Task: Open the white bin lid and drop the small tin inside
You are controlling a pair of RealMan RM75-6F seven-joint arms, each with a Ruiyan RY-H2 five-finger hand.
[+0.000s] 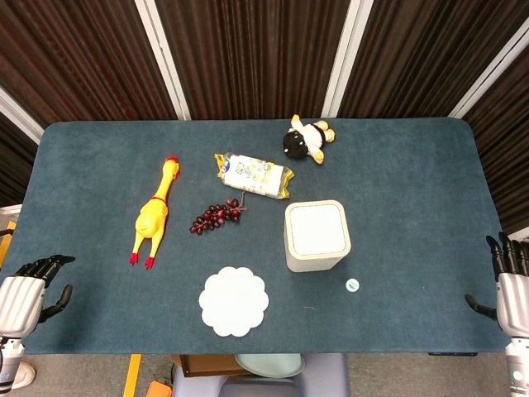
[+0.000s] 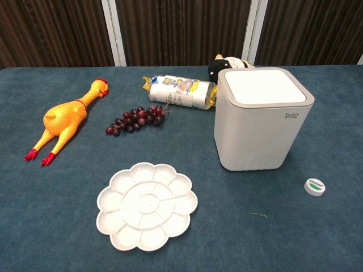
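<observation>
The white bin (image 1: 316,236) (image 2: 261,118) stands near the table's middle with its lid (image 2: 264,88) closed flat. The small round tin (image 1: 352,285) (image 2: 314,186), white with a green label, lies on the cloth just right of the bin's front. My left hand (image 1: 29,288) hangs at the front left corner of the table, fingers apart and holding nothing. My right hand (image 1: 508,283) is at the front right edge, also with fingers spread and empty. Both are far from the bin and tin. Neither hand shows in the chest view.
A yellow rubber chicken (image 1: 154,212) (image 2: 65,120), dark grapes (image 1: 216,217) (image 2: 136,119), a packaged snack (image 1: 253,174) (image 2: 180,93), a plush toy (image 1: 305,139) and a white flower-shaped palette (image 1: 234,301) (image 2: 147,205) lie on the blue table (image 1: 413,190).
</observation>
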